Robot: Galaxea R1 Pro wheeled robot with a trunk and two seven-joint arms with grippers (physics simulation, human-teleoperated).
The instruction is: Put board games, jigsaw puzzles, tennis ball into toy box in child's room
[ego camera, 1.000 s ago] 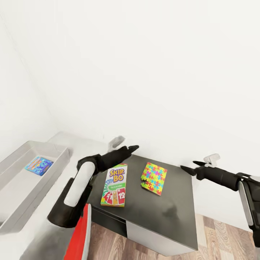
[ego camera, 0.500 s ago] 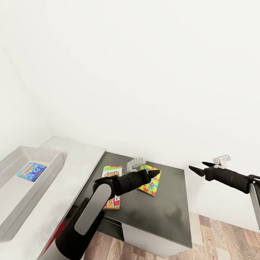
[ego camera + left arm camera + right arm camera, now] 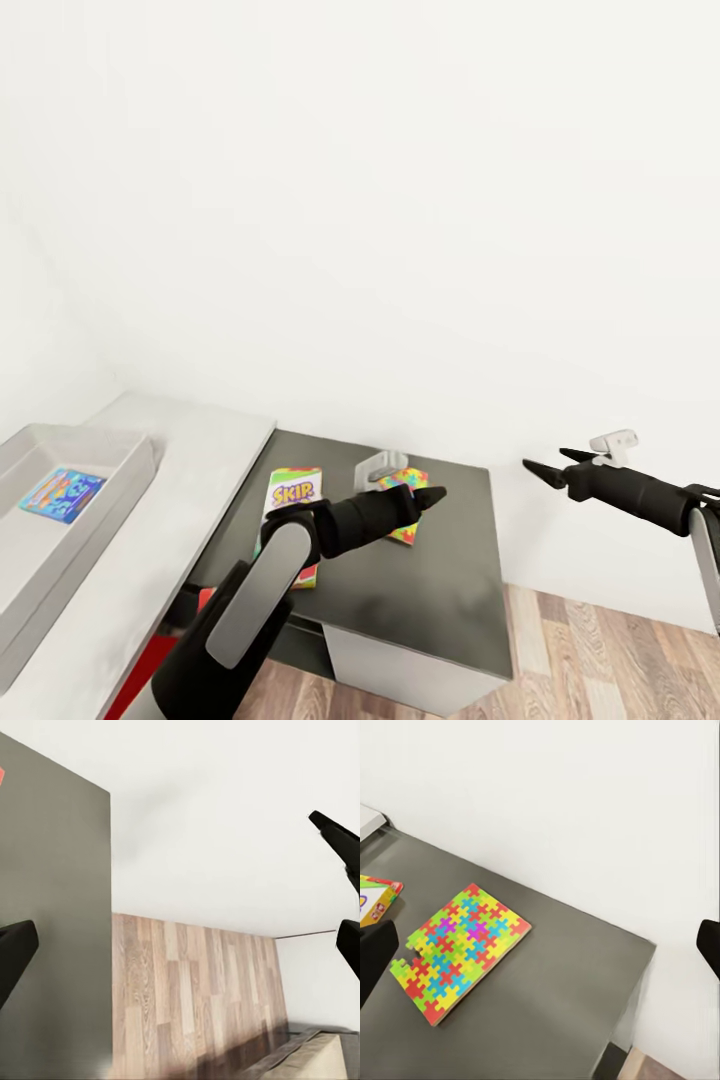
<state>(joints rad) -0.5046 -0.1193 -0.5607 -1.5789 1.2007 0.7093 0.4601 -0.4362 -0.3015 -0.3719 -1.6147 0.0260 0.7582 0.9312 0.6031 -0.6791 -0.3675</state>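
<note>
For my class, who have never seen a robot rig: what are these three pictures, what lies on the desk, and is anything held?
It is a simulated two-armed robot. The wide picture comes from its head camera; the others come from cameras near each wrist. The left gripper reaches over the dark grey desk, its fingers apart, holding nothing. The right gripper hangs open beside the desk, also holding nothing. On the desk lie a SKIP-BO box and a jigsaw puzzle. The grey toy box holds a light blue board game.

A jigsaw puzzle (image 3: 460, 949) shows bright yellow, blue, red, green and purple interlocking pieces on a dark grey surface (image 3: 570, 997). The SKIP-BO box (image 3: 292, 495) has yellow lettering on white. A light grey toy box (image 3: 120, 475) holds a blue cartoon-patterned game (image 3: 62, 494).
</note>
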